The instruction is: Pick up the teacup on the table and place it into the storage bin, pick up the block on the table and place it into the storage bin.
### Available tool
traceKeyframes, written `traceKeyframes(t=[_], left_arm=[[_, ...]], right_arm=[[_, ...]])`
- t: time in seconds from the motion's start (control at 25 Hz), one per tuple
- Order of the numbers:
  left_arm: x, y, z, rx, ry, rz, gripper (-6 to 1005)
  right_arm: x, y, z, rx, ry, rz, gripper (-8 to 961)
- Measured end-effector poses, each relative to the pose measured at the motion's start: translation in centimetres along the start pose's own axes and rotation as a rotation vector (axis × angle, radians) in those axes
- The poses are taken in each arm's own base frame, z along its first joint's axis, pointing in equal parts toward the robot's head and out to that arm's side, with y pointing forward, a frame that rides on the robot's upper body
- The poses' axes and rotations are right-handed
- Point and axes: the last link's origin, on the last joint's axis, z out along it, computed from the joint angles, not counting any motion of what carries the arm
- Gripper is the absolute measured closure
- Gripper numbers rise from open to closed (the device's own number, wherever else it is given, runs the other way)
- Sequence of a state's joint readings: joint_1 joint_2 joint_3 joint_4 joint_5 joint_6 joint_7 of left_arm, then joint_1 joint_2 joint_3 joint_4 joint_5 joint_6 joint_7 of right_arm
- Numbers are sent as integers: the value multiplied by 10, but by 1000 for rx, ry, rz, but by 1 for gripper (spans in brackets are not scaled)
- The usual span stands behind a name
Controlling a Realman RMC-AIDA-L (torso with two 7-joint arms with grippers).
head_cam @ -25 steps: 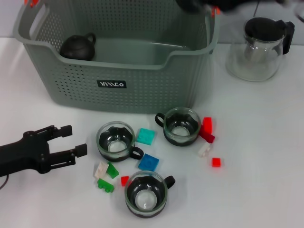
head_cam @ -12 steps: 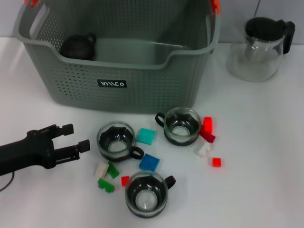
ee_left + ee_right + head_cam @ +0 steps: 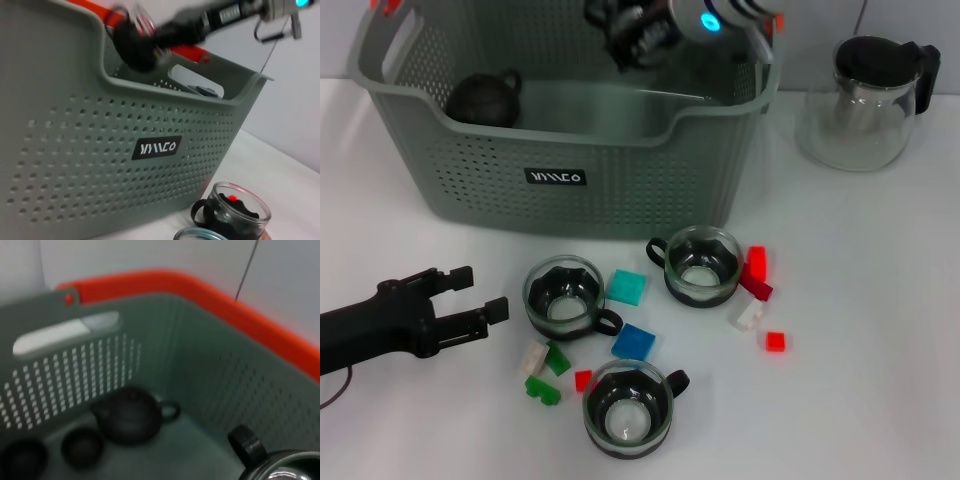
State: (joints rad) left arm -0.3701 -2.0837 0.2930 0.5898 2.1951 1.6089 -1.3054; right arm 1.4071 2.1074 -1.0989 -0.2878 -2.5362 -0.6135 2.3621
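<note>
The grey-green storage bin point(image 3: 570, 180) stands at the back of the table. Over its far side hangs my right gripper point(image 3: 635, 35), shut on a glass teacup point(image 3: 280, 465) with a black handle; the left wrist view shows it as a dark cup point(image 3: 135, 42) above the rim. On the table stand three more teacups point(image 3: 565, 297), point(image 3: 700, 265), point(image 3: 627, 407). Blocks lie among them: teal point(image 3: 627, 287), blue point(image 3: 634, 342), red point(image 3: 756, 262), white point(image 3: 750, 314) and green point(image 3: 557, 357). My left gripper point(image 3: 480, 295) is open, low and just left of the left teacup.
A dark teapot point(image 3: 485, 98) sits in the bin's left corner, with small dark cups point(image 3: 82, 446) beside it. A glass teapot with a black lid point(image 3: 868, 100) stands to the right of the bin. Small red point(image 3: 775, 341) and green point(image 3: 542, 390) blocks lie around the front teacup.
My right arm has swung into view from the upper right and now hangs over the bin. The left gripper has crept slightly toward the left teacup.
</note>
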Motion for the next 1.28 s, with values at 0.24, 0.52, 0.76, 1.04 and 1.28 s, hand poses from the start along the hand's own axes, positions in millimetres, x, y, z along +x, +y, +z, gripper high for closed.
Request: traceKeyframes(t=[0.24, 0.52, 0.76, 1.04, 1.28], left_arm=[[-3, -1, 1, 14, -5, -9, 155], [-2, -1, 3, 9, -9, -7, 155], [-3, -1, 2, 13, -10, -10, 156], [-5, -2, 2, 25, -11, -16, 155], [-6, -3, 2, 33, -10, -18, 156]], right_arm=[[26, -5, 2, -19, 51, 40, 897], [31, -7, 0, -26, 65, 48, 891], [27, -5, -3, -45, 77, 37, 870], [20, -8, -6, -40, 55, 27, 846], [-7, -28, -53, -118, -218, 136, 529]])
